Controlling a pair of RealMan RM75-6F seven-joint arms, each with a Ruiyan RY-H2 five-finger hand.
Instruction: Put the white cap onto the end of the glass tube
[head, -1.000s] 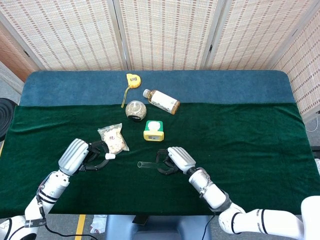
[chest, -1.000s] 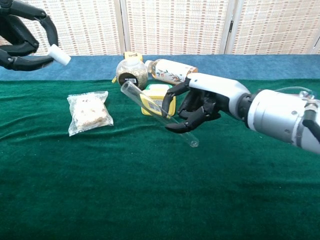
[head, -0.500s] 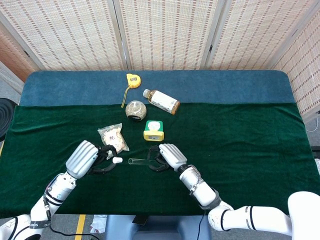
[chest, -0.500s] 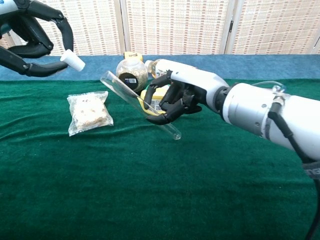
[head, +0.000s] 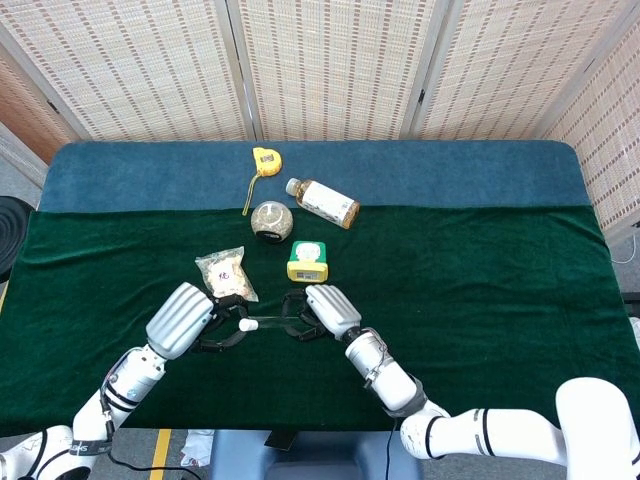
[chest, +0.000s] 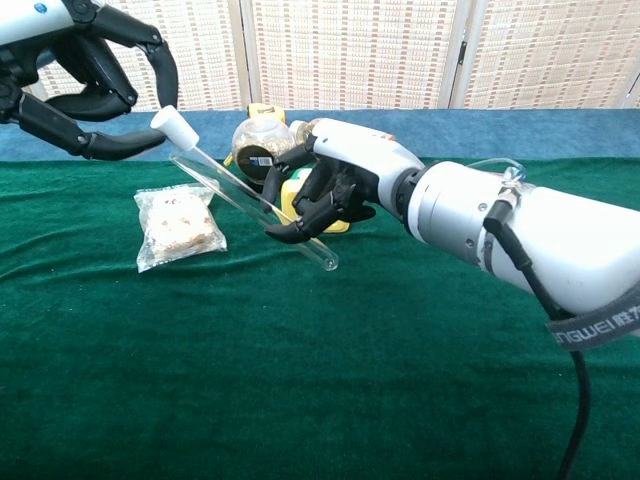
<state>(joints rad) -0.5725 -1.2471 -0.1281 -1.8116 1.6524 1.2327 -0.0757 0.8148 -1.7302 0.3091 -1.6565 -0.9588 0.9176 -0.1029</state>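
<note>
My right hand (chest: 335, 185) (head: 322, 310) grips a clear glass tube (chest: 250, 207) (head: 270, 322), held slanted above the green cloth with its upper end pointing left. My left hand (chest: 95, 85) (head: 190, 318) pinches a small white cap (chest: 172, 125) (head: 245, 324) between its fingertips. The cap sits right at the tube's upper end, touching it or nearly so. The tube's lower end sticks out below the right hand.
Behind the hands lie a bagged snack (chest: 177, 226) (head: 228, 275), a yellow-and-white box (head: 307, 260), a round jar (chest: 262, 146) (head: 271, 220), a lying bottle (head: 322, 202) and a yellow tape measure (head: 264, 160). The green cloth (chest: 320, 380) covers the table's near half.
Both hands have moved toward each other. The tube's upper end and the white cap, apart before, have come together.
</note>
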